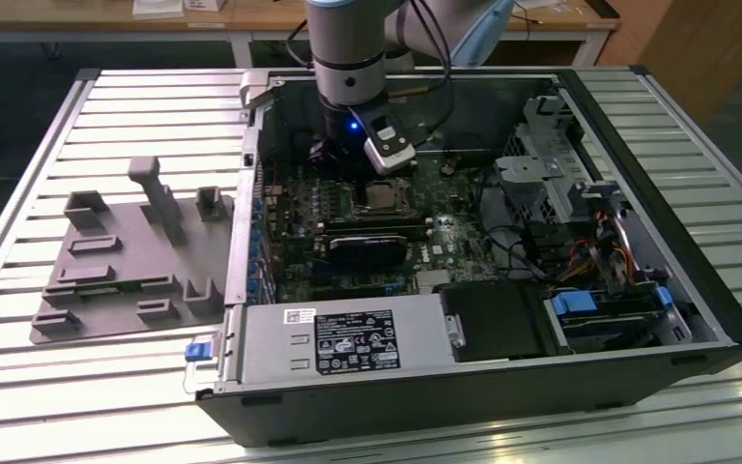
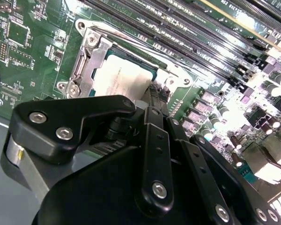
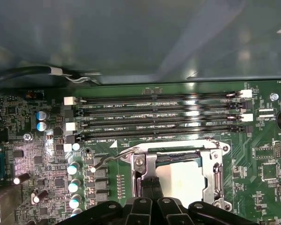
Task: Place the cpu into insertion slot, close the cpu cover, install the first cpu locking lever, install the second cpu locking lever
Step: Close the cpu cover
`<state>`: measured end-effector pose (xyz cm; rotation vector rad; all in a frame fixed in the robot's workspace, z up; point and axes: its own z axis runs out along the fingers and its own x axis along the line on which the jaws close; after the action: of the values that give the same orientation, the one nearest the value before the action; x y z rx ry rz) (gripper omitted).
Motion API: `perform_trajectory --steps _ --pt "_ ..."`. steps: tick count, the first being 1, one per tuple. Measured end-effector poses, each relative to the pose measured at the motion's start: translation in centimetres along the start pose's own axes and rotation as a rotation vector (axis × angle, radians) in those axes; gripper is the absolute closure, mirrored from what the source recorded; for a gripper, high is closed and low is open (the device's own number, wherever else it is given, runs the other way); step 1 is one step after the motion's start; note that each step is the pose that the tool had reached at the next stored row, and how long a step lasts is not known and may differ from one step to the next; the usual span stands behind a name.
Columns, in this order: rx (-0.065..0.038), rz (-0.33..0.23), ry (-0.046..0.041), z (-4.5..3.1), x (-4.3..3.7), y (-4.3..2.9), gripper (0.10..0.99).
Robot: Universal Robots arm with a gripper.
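Observation:
The cpu [image 3: 187,180] [image 2: 124,77], with its dull silver top, lies in the insertion slot [image 1: 378,198] on the green board. The cpu cover [image 3: 210,171] [image 2: 86,61], a silvery frame, sits around and over it. A thin wire locking lever [image 3: 110,158] sticks out from the socket's corner, standing off the board. My gripper [image 3: 152,183] [image 2: 154,93] [image 1: 349,164] hangs inside the case. Its two narrow black fingers are pressed together at the socket's edge beside the cpu. Nothing shows between them.
Several long memory slots [image 3: 154,117] [image 2: 192,37] run alongside the socket. A black card [image 1: 371,246] lies just in front of it, and the power supply [image 1: 339,343] and drive cage [image 1: 603,309] sit nearer the front. A grey fixture plate [image 1: 127,261] lies outside the case.

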<state>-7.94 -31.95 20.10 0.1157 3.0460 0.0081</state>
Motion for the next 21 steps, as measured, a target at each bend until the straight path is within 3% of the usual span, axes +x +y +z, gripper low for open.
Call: perform_trajectory --steps 14,21 --pt "-0.003 -0.036 -0.0011 0.25 0.25 -0.01 0.984" --pt "-0.004 -0.045 -0.001 0.3 -0.05 0.01 0.984"
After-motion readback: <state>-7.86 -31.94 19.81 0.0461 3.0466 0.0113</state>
